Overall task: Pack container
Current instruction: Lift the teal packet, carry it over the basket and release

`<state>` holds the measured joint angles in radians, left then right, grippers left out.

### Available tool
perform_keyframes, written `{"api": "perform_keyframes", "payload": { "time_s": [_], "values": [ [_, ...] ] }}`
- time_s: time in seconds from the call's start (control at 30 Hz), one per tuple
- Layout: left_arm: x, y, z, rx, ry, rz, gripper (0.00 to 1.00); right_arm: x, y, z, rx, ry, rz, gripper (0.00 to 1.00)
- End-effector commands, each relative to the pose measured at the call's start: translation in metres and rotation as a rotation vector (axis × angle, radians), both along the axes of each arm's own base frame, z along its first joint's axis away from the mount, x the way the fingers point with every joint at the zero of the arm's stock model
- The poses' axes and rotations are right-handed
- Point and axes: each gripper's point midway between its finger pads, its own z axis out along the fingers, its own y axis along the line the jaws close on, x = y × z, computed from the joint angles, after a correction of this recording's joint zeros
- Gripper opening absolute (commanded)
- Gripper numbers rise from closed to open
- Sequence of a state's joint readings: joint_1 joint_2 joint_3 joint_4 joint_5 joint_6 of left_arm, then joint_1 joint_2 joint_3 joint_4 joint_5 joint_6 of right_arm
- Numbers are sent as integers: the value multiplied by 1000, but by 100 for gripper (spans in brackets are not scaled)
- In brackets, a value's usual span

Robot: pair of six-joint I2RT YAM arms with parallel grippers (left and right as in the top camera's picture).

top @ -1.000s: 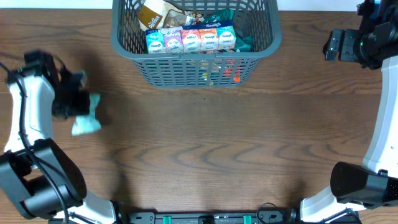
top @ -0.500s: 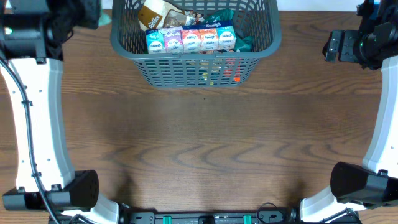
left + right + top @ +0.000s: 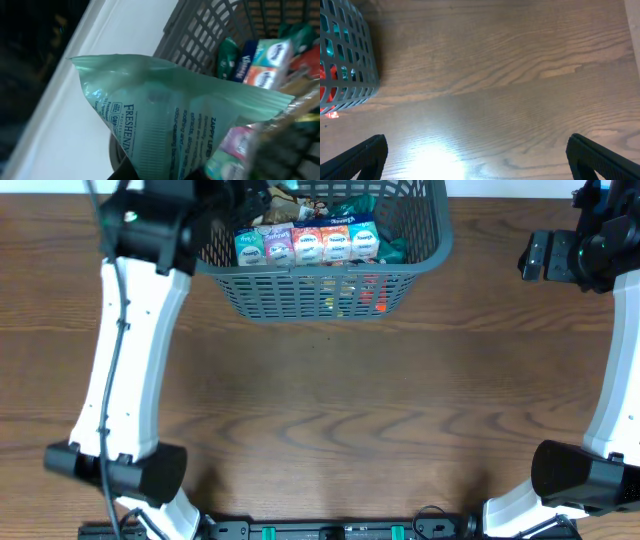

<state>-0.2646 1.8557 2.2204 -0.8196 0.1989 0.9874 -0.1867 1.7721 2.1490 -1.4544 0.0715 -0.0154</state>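
Observation:
The dark grey lattice container (image 3: 320, 285) stands at the top middle of the table, holding a row of small tissue packets (image 3: 307, 242) and other packets. My left gripper (image 3: 215, 195) is over the container's left rim, shut on a pale green wipes packet (image 3: 185, 115). The left wrist view shows that packet hanging above the container's wall (image 3: 200, 30) and the packets inside. My right gripper (image 3: 477, 160) is open and empty over bare wood, right of the container's corner (image 3: 345, 60).
The right arm (image 3: 585, 250) sits at the table's top right. The left arm (image 3: 130, 360) stretches up the left side of the wooden table. A white wall strip runs behind the container.
The left arm has swung right from the table's far left corner to the container's left rim, carrying the green packet. The right arm has not moved.

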Motion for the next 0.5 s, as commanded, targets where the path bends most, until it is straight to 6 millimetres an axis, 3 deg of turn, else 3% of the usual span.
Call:
{"api": "perform_keyframes", "payload": {
  "time_s": [0.0, 0.23, 0.47],
  "values": [
    [24, -22, -29, 108, -27, -95, 6, -1, -3, -5, -2, 19, 5, 99],
    [81, -61, -98, 109, -30, -132, 6, -2, 6, -7, 46, 24, 29, 99],
    [101, -74, -160, 122, 42, -140, 6, -5, 7, -9, 49, 40, 29, 99]
  ]
}}
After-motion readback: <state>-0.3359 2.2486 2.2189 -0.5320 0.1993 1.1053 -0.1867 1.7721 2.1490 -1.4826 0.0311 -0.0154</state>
